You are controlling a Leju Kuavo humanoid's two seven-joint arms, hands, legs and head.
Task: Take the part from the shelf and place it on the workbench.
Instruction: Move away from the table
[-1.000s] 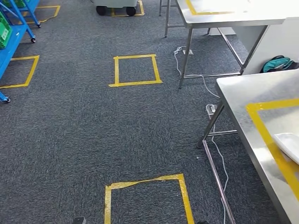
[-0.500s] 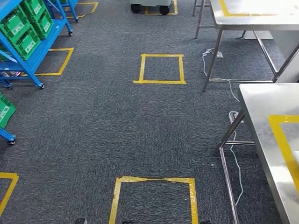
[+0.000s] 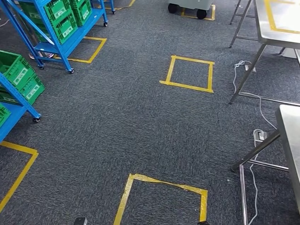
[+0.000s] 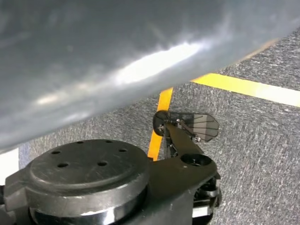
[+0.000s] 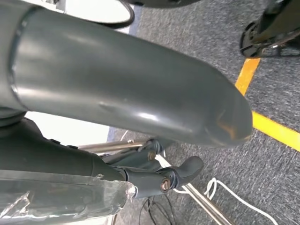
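Part is not making itself out; green crates [image 3: 65, 26] are sitting on the blue shelf [image 3: 76, 41] at the far left, well apart from both hands. Right hand [image 5: 134, 93] is hanging over carpet, thumb and fingers [image 5: 183, 169] apart, holding nothing. Left hand [image 4: 106, 56] is blurring close up, grip can't tell. Steel worktop [image 3: 292, 136] is standing at right.

Yellow tape squares [image 3: 187, 73] on carpet [image 3: 116, 122].

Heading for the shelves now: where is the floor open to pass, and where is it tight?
Open carpet runs between the blue shelf with green bins on the left and the steel workbench on the right, past two yellow tape squares. Tight spots: the white cable and table legs on the right, and the shelf casters on the left.
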